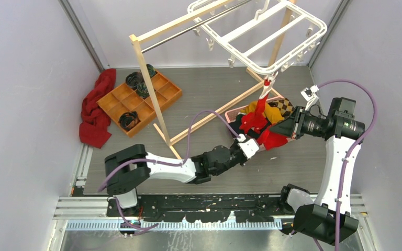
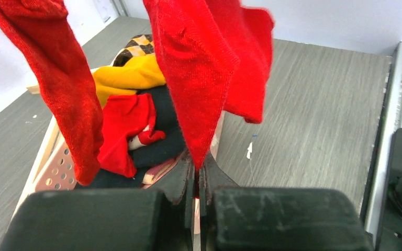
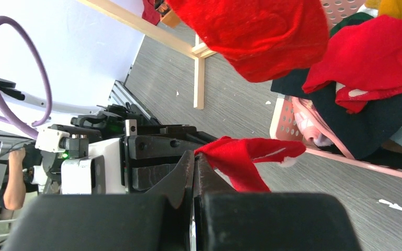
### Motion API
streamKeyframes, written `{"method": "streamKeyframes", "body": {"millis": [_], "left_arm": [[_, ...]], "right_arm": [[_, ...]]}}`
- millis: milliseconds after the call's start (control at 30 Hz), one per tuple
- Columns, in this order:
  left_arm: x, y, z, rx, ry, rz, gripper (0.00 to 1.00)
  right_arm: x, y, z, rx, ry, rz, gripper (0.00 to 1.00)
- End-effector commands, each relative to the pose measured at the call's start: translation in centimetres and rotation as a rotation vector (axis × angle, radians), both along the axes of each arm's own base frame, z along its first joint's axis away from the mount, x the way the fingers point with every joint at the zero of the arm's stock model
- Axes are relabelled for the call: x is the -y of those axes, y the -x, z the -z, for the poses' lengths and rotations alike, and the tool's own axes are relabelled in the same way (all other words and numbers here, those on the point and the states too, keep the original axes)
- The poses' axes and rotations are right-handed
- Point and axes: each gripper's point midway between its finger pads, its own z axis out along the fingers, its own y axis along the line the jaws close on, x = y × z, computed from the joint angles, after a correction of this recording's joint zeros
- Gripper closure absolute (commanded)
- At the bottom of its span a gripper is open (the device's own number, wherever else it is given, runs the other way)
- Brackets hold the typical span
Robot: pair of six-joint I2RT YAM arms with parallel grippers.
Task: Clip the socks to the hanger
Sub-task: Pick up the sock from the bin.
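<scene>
Top external, 1 white hanger point(image 1: 264, 71), 2 pincers closed — left pincer point(image 2: 198, 166) pinching a red sock point(image 2: 199, 78), right pincer point(image 3: 194, 159) likewise.

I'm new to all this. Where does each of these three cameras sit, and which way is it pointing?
Top external: fixed above and behind the arms, looking down on the table, the hanger and both arms whole.
Left wrist: on the left arm, looking along the left claw, shut on a hanging red sock; laundry basket beyond.
Right wrist: on the right arm, looking along the right claw, shut on the same red sock; the left arm shows behind.
Shared: both wrist views show the laundry basket.
</scene>
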Motion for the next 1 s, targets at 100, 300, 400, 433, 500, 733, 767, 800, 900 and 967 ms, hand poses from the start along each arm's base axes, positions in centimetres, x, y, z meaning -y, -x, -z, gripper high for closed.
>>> {"method": "streamKeyframes", "body": {"millis": [100, 300, 400, 433, 500, 733, 767, 800, 900, 967], "left_arm": [[-2.4, 2.8, -4.1, -0.303, 0.063, 0.17, 1.0], [-5.0, 5.4, -4.6, -0.738, 0.084, 0.3, 1.0], [-6.3, 6.4, -5.2, -0.916, 0.051, 0.33, 1.0], [-6.8, 6.7, -5.4, -0.986, 0.04, 0.339, 1.0], [-8.2, 7.2, -5.3, -1.153, 0.013, 0.334, 1.0], [-9.2, 9.4, -7.5, -1.559, 0.086, 0.327, 1.0], [-9.0, 9.5, -7.5, -1.617, 0.103, 0.315, 1.0], [-8.9, 9.5, -7.2, -1.681, 0.118, 0.292, 1.0], [-8.4, 9.5, -6.4, -1.875, 0.163, 0.222, 1.0], [-8.0, 9.5, -5.7, -1.99, 0.204, 0.208, 1.0]], "right_arm": [[0.4, -1.0, 0.4, 0.007, 0.036, 0.032, 0.97], [-0.5, -1.0, 1.2, 0.013, 0.09, -0.026, 0.79], [-1.0, -1.0, 1.1, 0.041, 0.111, -0.054, 0.65], [-1.0, -1.0, 0.9, 0.057, 0.117, -0.061, 0.6], [-1.2, -0.8, 0.3, 0.102, 0.129, -0.086, 0.51], [-4.1, 4.9, -1.2, 0.517, 0.15, -0.412, 0.13], [-4.4, 5.9, -0.9, 0.564, 0.159, -0.45, 0.09], [-4.7, 6.5, -0.7, 0.593, 0.165, -0.475, 0.07], [-5.2, 7.4, -0.2, 0.629, 0.182, -0.52, 0.07], [-5.5, 8.0, 0.3, 0.626, 0.184, -0.547, 0.08]]}}
